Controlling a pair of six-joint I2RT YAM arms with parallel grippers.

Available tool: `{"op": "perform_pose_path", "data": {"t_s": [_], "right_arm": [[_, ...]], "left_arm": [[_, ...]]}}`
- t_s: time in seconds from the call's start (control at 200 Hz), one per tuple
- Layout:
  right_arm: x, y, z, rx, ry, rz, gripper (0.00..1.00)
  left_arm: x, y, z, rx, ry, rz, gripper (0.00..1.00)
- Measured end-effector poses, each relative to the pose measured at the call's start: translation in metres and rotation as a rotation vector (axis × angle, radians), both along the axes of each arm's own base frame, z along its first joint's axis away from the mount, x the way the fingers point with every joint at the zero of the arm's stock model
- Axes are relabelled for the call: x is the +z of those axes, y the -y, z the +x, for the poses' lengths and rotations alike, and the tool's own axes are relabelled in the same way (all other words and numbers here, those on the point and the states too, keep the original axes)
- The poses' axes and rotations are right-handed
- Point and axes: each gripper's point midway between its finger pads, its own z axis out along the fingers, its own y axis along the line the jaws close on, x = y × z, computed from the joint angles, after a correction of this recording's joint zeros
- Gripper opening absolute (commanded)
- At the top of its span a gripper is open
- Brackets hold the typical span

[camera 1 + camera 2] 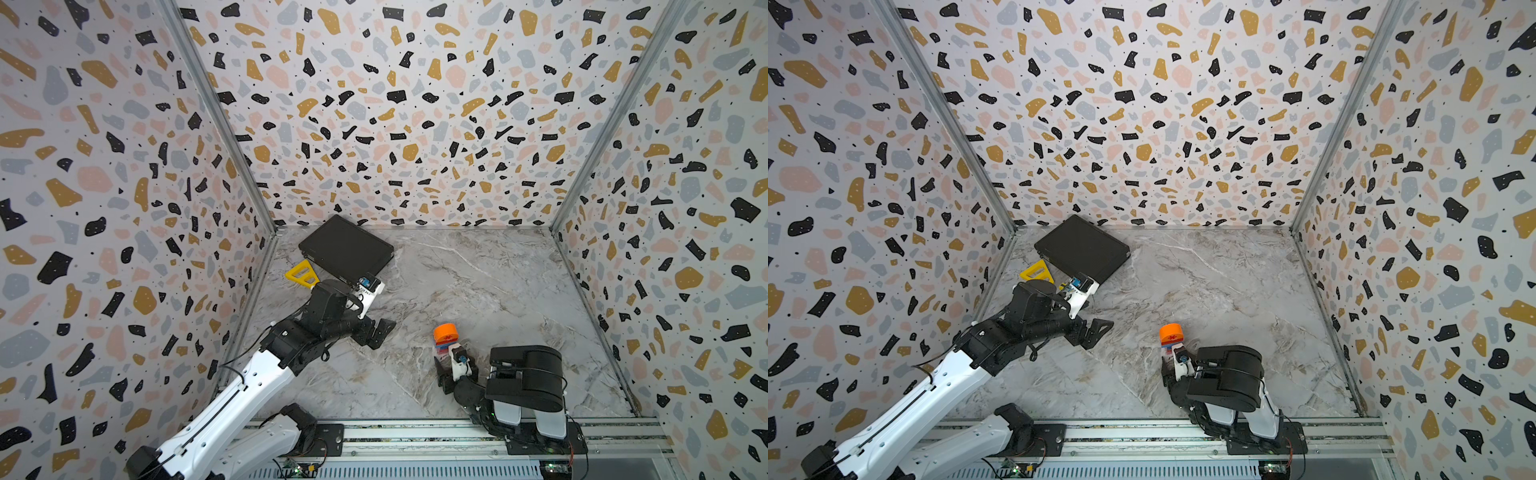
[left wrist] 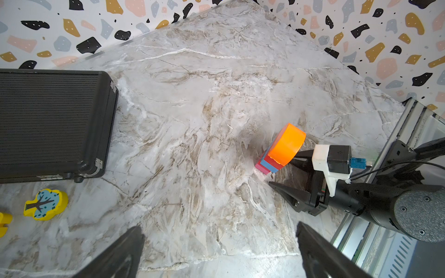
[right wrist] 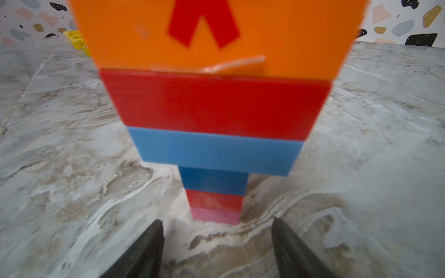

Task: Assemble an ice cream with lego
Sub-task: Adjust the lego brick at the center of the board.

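The ice cream [image 1: 445,332] [image 1: 1172,332] stands upright on the marble table, right of centre and near the front. All the lego is in this one stack. From the top it is an orange dome with a red mark, a long red brick [image 3: 216,106], a long light-blue one, then a narrow stem of blue, red and pink [image 3: 215,215]. My right gripper [image 3: 216,221] [image 2: 284,171] is open just in front of the stem's foot and touches nothing. My left gripper [image 1: 380,332] [image 2: 219,227] hangs wide open and empty, left of the stack.
A black ribbed case [image 1: 347,247] lies at the back left, with a yellow triangular frame [image 1: 301,272] beside it. A yellow tree-shaped piece [image 2: 45,204] lies near the case. Patterned walls close three sides, and a metal rail [image 1: 415,432] runs along the front.
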Motion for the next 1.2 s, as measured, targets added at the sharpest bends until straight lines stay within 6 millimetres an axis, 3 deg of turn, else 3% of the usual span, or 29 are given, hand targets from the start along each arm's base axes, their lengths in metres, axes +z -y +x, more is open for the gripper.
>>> {"op": "perform_pose_path", "data": {"t_s": [0.32, 0.951, 1.196], "right_arm": [[0.004, -0.006, 0.021, -0.013, 0.001, 0.059, 0.73], [0.003, -0.009, 0.028, -0.036, 0.027, 0.072, 0.72], [-0.002, -0.005, 0.029, -0.046, 0.027, 0.050, 0.67]], "left_arm": [[-0.001, 0.000, 0.000, 0.000, -0.001, 0.001, 0.99], [-0.004, -0.001, 0.000, 0.004, -0.008, 0.006, 1.00], [-0.004, -0.001, 0.000, 0.004, -0.008, 0.006, 1.00]]}}
